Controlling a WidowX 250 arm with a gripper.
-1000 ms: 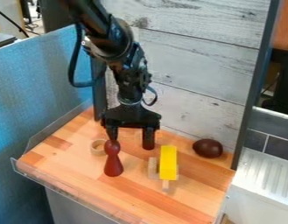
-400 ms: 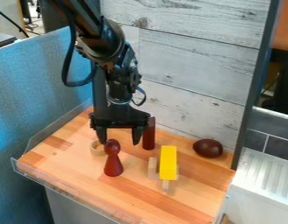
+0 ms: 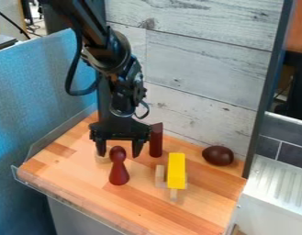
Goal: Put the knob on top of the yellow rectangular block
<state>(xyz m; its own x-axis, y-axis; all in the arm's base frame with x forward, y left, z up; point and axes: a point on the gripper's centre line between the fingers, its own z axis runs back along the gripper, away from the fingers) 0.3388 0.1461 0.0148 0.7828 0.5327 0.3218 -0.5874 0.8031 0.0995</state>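
Gripper (image 3: 119,155): released, spread, likely for clearance around knob (image 3: 119,175), upright just camera-side. Block (image 3: 176,170): off to gripper's side, over wood pieces (image 3: 159,175), presumably raised seat for knob.

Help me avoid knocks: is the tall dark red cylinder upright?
Upright: the cylinder rises from the table, its top overlapping the wall.
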